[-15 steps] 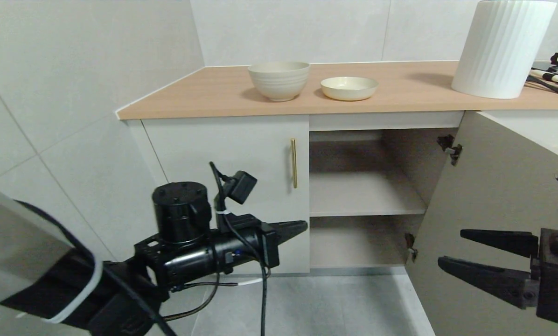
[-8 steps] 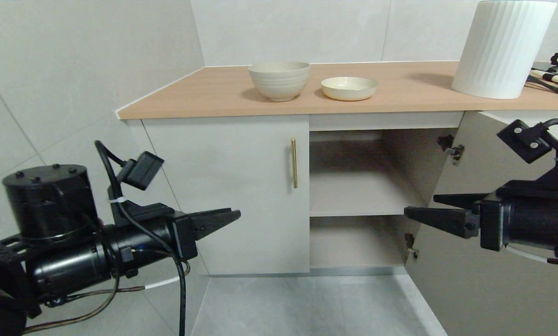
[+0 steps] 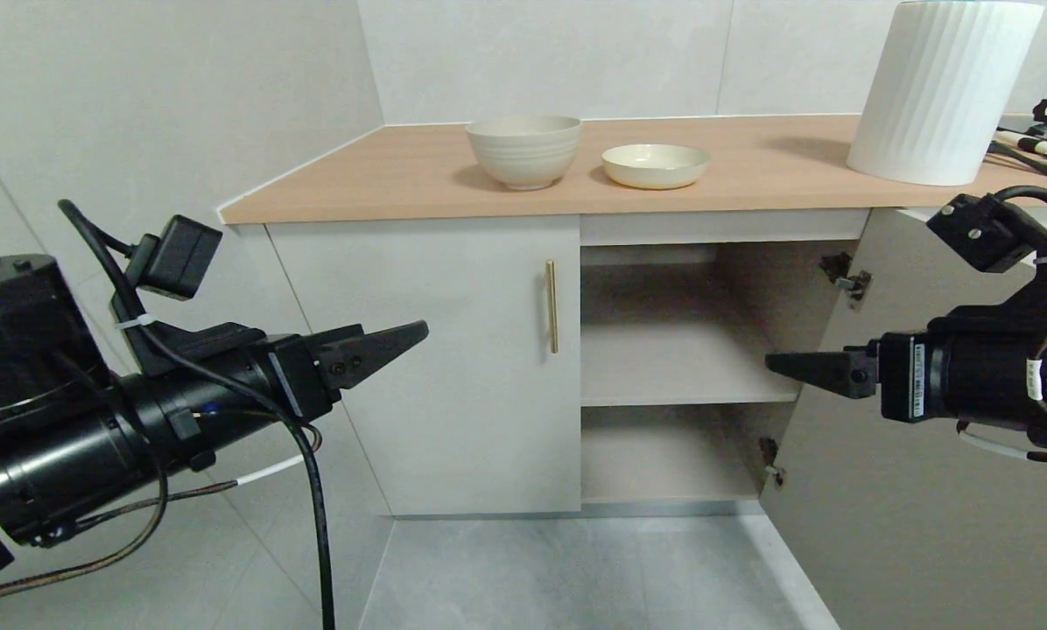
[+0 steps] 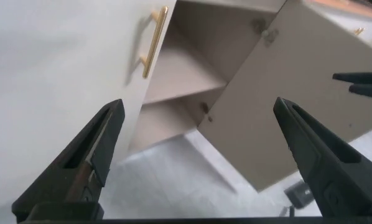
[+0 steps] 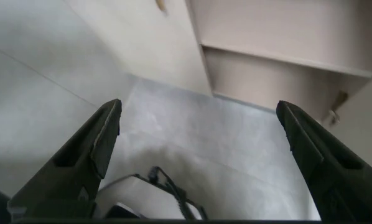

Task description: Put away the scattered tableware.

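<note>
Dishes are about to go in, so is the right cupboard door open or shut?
Open. The right door is swung out toward the robot, and the middle shelf inside is in plain sight.

The tall white ribbed container [image 3: 944,92] at the right end of the counter [image 3: 383,184] is cut off by the top edge. Beside it, small dark-handled items [image 3: 1038,147] run past the right edge, too small to identify. The open cabinet door [image 3: 909,525] is cropped at the bottom and right.

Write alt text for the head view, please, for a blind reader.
A ribbed bowl and a shallow dish sit on a wooden countertop above a cabinet whose right door stands open. The left gripper and right gripper hover before it.
</note>
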Tool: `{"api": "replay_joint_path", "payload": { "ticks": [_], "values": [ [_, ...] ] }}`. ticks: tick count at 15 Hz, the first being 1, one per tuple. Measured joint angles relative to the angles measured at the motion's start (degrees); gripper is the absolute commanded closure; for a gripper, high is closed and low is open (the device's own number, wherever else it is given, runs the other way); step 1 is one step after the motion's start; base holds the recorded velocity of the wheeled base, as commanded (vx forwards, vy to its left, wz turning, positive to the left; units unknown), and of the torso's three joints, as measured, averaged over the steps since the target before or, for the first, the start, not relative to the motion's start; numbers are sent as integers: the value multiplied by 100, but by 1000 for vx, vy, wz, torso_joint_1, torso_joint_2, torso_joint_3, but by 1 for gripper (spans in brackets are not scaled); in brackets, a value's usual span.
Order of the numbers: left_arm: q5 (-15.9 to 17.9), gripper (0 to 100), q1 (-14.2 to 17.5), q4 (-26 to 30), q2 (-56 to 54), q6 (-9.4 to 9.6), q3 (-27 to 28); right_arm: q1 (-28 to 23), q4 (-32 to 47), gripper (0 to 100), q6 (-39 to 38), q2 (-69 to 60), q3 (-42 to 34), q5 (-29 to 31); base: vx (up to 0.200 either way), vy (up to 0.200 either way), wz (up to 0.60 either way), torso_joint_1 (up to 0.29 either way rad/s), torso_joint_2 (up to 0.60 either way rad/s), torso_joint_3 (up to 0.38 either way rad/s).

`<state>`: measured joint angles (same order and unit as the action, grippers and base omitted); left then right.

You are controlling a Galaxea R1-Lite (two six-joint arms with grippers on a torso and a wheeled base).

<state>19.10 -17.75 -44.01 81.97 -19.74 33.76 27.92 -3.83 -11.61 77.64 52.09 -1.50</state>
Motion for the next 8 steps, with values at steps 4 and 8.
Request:
{"api": "replay_joint_path", "payload": {
  "ticks": [4, 8],
  "values": [
    [-4, 0, 0, 20, -105, 6, 41, 149, 52, 0, -18, -66, 13, 13, 50, 0, 0, 1, 1, -1],
    [-4, 0, 2, 28, -122, 9, 44, 162, 52, 0, -11, -74, 0, -2, 200, 0, 0, -5, 1, 0]
  ]
}}
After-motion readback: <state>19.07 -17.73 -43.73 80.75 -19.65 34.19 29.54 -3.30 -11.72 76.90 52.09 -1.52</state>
